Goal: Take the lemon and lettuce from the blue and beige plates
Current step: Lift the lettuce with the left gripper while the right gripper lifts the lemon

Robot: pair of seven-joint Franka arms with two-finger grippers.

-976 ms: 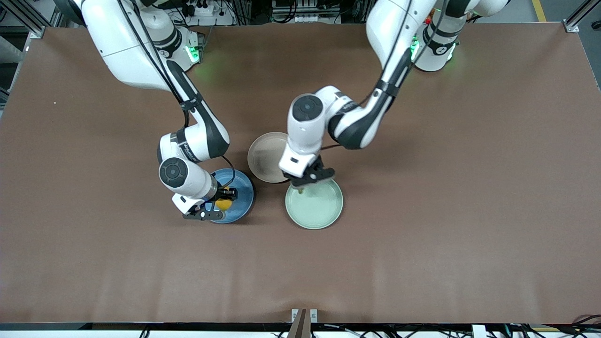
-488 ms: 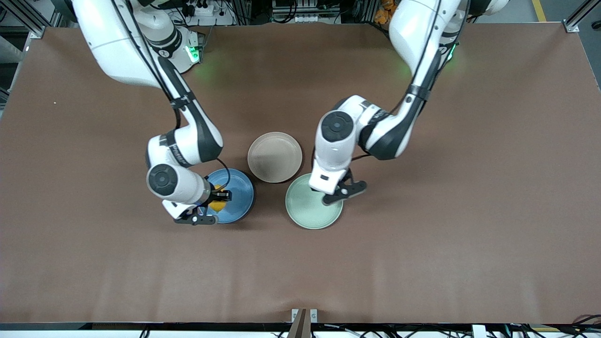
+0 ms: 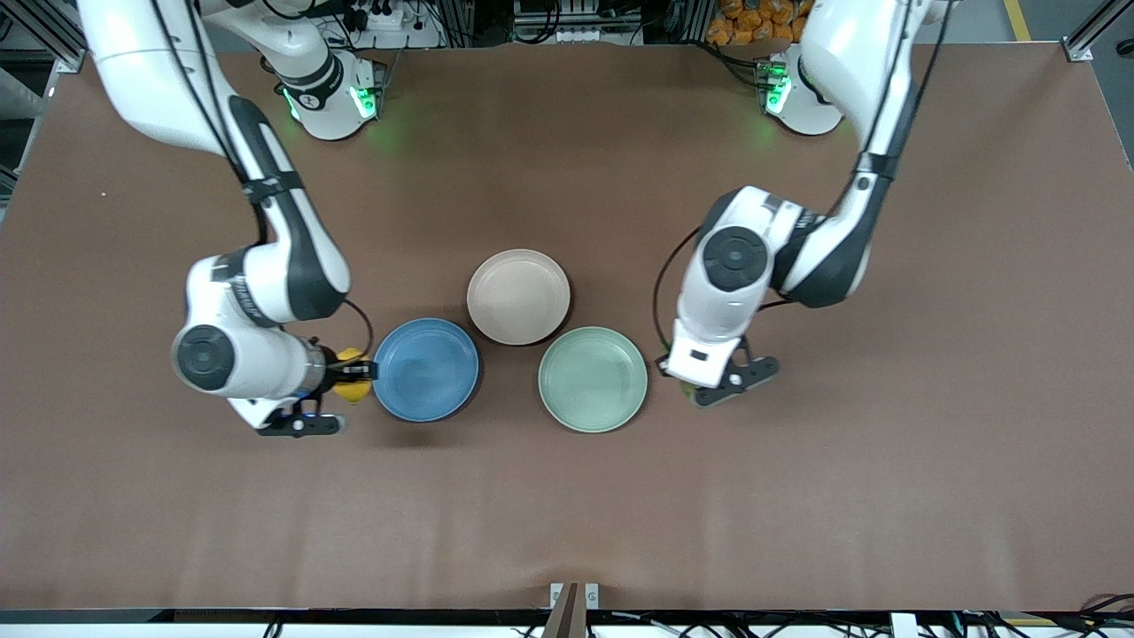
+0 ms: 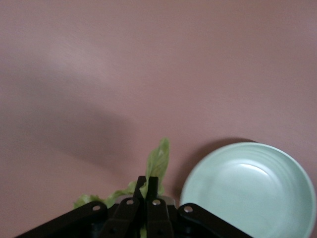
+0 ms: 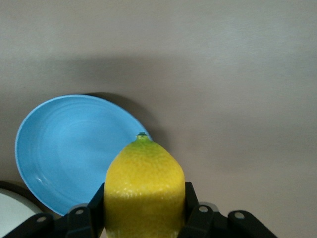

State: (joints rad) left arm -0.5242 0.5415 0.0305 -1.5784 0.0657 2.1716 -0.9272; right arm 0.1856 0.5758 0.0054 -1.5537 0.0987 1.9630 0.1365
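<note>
Brown matting covered the whole table (image 3: 567,496), and we saw three plates grouped near its middle: a beige plate (image 3: 518,296) farthest from the front camera, a blue plate (image 3: 426,369) toward the right arm's end and a green plate (image 3: 593,378) toward the left arm's end, both nearer the front edge than the beige one. All three plates lay bare. We found the right gripper (image 3: 353,376) over the table just beside the blue plate's rim, on the side toward the right arm's end, with its fingers clamped on the lemon (image 3: 352,377). In the right wrist view we saw the lemon (image 5: 144,191) filling the space between the two black fingers (image 5: 190,208), its small green tip pointing away from the wrist, with the blue plate (image 5: 64,148) on the table below it. We found the left gripper (image 3: 687,383) over the table just beside the green plate, on the side toward the left arm's end. In the left wrist view we saw its fingers (image 4: 140,191) pressed almost together on the lettuce (image 4: 157,163), one pale green leaf sticking out past the fingertips and more leaf showing beside the finger mounts, with the green plate (image 4: 250,191) close by on the table.
</note>
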